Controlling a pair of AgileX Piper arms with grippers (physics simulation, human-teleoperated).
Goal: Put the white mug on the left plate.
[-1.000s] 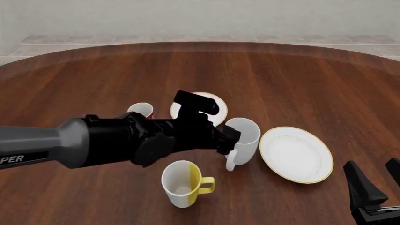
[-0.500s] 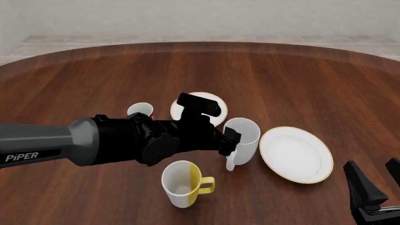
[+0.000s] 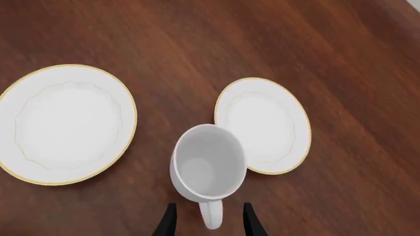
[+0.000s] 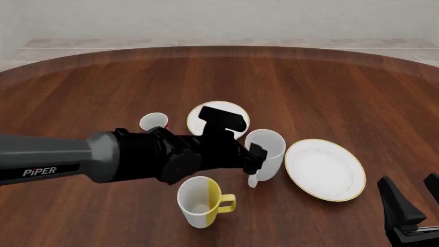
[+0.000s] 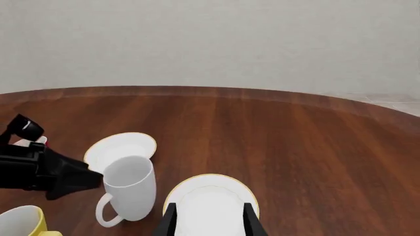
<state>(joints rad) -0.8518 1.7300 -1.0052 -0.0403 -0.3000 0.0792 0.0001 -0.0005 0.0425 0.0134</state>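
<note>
The left claw (image 3: 207, 221) is sitting spread, its tips straddling the handle of the white mug (image 3: 208, 163), not yet pinching. The mug is standing upright on the bench (image 4: 329, 82), directly ahead of the claw, with the left plate (image 3: 264, 125) just beyond it. The right claw (image 5: 208, 219), also spread, is hanging well back.

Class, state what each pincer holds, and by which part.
Nothing is held. The left pincer is open astride the white mug's handle, not closed on it; the right pincer is open, empty.
</note>
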